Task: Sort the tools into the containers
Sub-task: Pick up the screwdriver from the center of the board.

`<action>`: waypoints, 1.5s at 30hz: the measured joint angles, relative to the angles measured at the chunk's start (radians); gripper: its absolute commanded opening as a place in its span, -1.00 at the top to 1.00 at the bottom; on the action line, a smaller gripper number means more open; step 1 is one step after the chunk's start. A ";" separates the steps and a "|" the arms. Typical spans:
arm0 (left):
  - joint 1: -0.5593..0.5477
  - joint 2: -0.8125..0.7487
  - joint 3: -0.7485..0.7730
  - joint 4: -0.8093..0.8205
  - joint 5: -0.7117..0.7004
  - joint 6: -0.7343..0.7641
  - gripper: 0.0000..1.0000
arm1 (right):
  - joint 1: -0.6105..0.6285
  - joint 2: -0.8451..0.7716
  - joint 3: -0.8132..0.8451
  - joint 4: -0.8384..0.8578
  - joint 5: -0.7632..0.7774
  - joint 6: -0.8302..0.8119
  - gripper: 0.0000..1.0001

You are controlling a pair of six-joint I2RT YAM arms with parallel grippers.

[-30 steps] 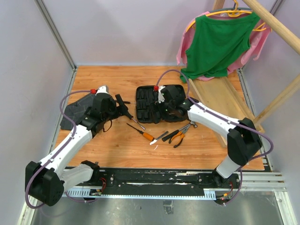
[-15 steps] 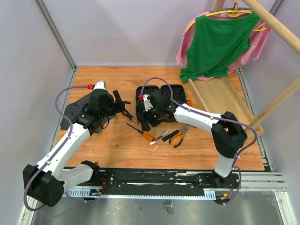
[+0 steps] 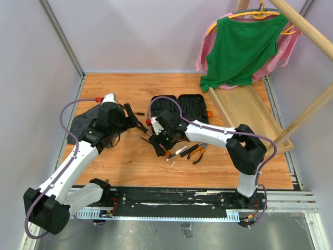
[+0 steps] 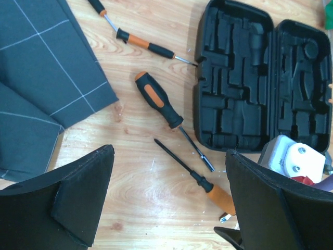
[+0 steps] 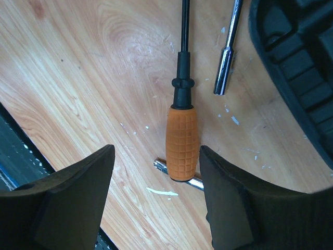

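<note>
The black tool case (image 3: 179, 110) lies open with empty moulded slots; it also shows in the left wrist view (image 4: 250, 78) and the right wrist view (image 5: 296, 57). My right gripper (image 3: 158, 147) is open and low over an orange-handled screwdriver (image 5: 182, 140); the handle lies between the fingers, close to the right finger (image 5: 234, 198). My left gripper (image 4: 170, 152) is open and empty above the wood by some screwdrivers. A black-and-orange screwdriver (image 4: 156, 99) and two thin ones (image 4: 145, 44) lie left of the case. The pliers (image 3: 196, 151) lie right of my right gripper. The hammer's black handle shows beside them, its head hidden by my right arm.
A dark grey folded cloth (image 3: 83, 122) lies at the left, also in the left wrist view (image 4: 41, 78). A long wooden tray (image 3: 244, 109) leans at the right under hanging green and pink clothes (image 3: 239, 47). A steel bit (image 5: 195, 181) lies under the orange handle's end.
My right arm has swung left, from over the case down to the orange-handled screwdriver in front of it. My left gripper has barely moved.
</note>
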State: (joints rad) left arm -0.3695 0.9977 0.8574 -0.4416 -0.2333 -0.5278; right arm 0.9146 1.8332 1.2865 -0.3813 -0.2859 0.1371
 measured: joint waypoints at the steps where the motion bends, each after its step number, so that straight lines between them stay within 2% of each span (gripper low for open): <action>1: 0.000 0.000 -0.008 -0.001 0.002 -0.004 -0.84 | 0.004 0.008 0.000 -0.004 0.002 -0.005 -0.33; 7: 0.000 0.000 -0.033 0.004 0.010 -0.023 -0.84 | 0.009 0.044 -0.001 -0.021 0.027 -0.023 -0.28; 16: 0.000 0.000 -0.056 0.029 0.020 -0.041 -0.84 | 0.009 0.086 -0.001 -0.022 0.036 -0.042 -0.09; 20: 0.000 0.000 -0.075 0.037 0.030 -0.053 -0.84 | 0.009 0.091 0.001 -0.020 0.042 -0.050 -0.10; 25: 0.000 0.000 -0.082 0.045 0.035 -0.060 -0.83 | 0.009 0.091 0.002 -0.020 0.044 -0.052 -0.24; 31: 0.000 -0.023 -0.082 0.034 0.010 -0.068 -0.82 | 0.011 0.089 0.019 -0.018 0.060 -0.056 -0.30; 39: 0.000 -0.219 -0.034 -0.018 -0.088 -0.048 -0.83 | 0.010 0.098 0.198 0.024 0.105 -0.059 -0.30; 45: 0.001 -0.312 -0.011 -0.053 -0.165 -0.026 -0.83 | 0.000 0.234 0.399 0.081 0.115 -0.057 -0.23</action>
State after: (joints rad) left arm -0.3687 0.6861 0.8467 -0.4946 -0.3985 -0.5541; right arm 0.9150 2.0670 1.6852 -0.3000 -0.1711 0.0799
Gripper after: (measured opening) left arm 0.915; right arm 0.626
